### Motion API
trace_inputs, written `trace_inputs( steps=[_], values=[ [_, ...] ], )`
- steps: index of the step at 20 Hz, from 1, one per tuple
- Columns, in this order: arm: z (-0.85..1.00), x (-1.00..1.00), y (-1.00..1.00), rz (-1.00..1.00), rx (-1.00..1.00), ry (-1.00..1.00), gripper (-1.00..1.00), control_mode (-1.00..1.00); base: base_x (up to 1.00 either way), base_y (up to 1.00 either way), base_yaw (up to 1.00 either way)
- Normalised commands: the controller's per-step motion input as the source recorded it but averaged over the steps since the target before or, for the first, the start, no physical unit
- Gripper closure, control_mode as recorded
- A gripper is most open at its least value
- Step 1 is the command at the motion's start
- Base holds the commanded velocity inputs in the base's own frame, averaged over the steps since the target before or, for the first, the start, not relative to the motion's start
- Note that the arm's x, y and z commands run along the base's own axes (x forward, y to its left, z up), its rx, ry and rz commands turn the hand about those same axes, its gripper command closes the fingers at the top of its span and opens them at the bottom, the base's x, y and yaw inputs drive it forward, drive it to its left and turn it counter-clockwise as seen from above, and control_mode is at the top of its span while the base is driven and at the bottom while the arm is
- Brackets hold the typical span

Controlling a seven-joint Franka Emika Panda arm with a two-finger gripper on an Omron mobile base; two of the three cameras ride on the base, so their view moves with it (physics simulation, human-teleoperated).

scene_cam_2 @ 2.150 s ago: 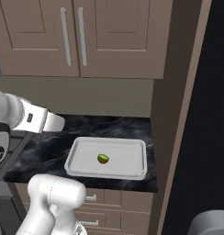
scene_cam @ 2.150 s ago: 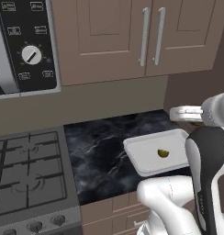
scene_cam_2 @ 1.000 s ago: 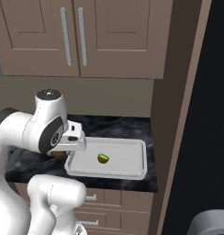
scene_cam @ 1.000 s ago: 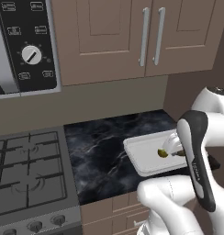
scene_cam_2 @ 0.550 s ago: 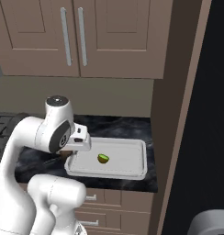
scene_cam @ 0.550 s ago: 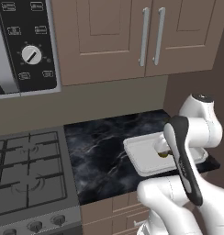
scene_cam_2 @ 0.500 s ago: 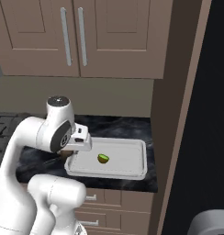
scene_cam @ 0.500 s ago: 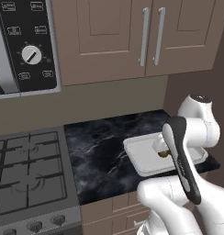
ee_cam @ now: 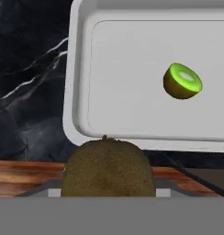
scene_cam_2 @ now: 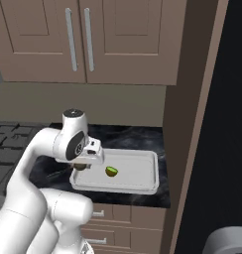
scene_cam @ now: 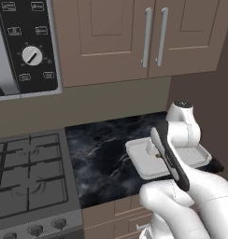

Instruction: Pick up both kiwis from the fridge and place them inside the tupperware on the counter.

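Basically half done: green kiwi (ee_cam: 182, 81) sits in the tupperware (scene_cam_2: 143, 184) on the counter (scene_cam: 102, 154), gripper (scene_cam_2: 82, 166) clamped on brown kiwi (ee_cam: 108, 169) at the tray's edge, release left.

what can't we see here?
- Gripper fingertips: the brown kiwi partly covers them in the hand view.
- Green kiwi: left base view, behind the arm.
- Tupperware: hand view, cut off by the top and right edges.
- Fridge: right base view, edge cuts it off.
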Motion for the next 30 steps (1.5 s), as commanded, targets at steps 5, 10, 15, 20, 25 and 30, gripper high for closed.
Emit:
trace_inputs(
  steps=[5, 10, 15, 20, 25, 30],
  values=[
    [-0.42, 0.44, 0.0, 0.0, 0.0, 0.06, 1.0, -1.0, 0.0, 0.0, 0.0],
    [-0.41, 0.32, 0.0, 0.0, 0.0, 0.0, 1.0, -1.0, 0.0, 0.0, 0.0],
    [-0.41, 0.29, 0.0, 0.0, 0.0, 0.01, 1.0, -1.0, 0.0, 0.0, 0.0],
    [-0.41, 0.22, 0.0, 0.0, 0.0, 0.0, 1.0, -1.0, 0.0, 0.0, 0.0],
    [-0.4, 0.2, 0.0, 0.0, 0.0, 0.0, 1.0, -1.0, 0.0, 0.0, 0.0],
    [-0.38, 0.16, 0.0, 0.0, 0.0, 0.0, 1.0, -1.0, 0.0, 0.0, 0.0]
  ],
)
